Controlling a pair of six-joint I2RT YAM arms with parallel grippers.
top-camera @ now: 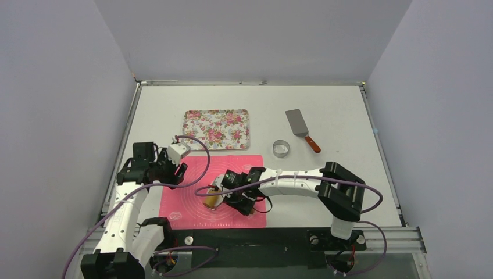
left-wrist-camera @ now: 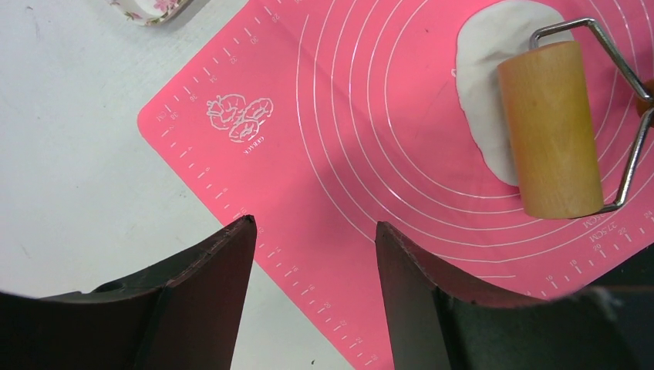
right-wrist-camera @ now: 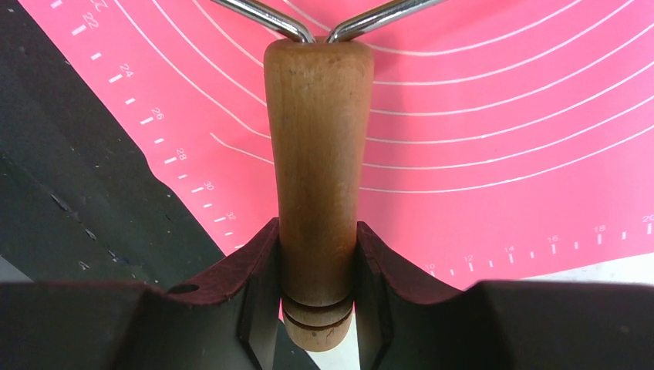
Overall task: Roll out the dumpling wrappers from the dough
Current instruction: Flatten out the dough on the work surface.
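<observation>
A flattened oval of white dough (left-wrist-camera: 487, 85) lies on the pink silicone mat (left-wrist-camera: 347, 100). The wooden barrel of a small rolling pin (left-wrist-camera: 551, 131) rests across the dough's right part, on a wire yoke (left-wrist-camera: 628, 166). My right gripper (right-wrist-camera: 316, 231) is shut on the pin's wooden handle (right-wrist-camera: 318, 146), low over the mat's near side (top-camera: 232, 189). My left gripper (left-wrist-camera: 316, 227) stands open with nothing between its fingers, hovering over the mat's left edge (top-camera: 177, 168). No cut dumpling wrappers are in view.
A floral tray (top-camera: 216, 129) sits behind the mat. A metal ring cutter (top-camera: 281, 148) and a spatula (top-camera: 299, 125) with a red handle lie to the back right. The table's dark near edge (right-wrist-camera: 69, 208) runs just beside the mat.
</observation>
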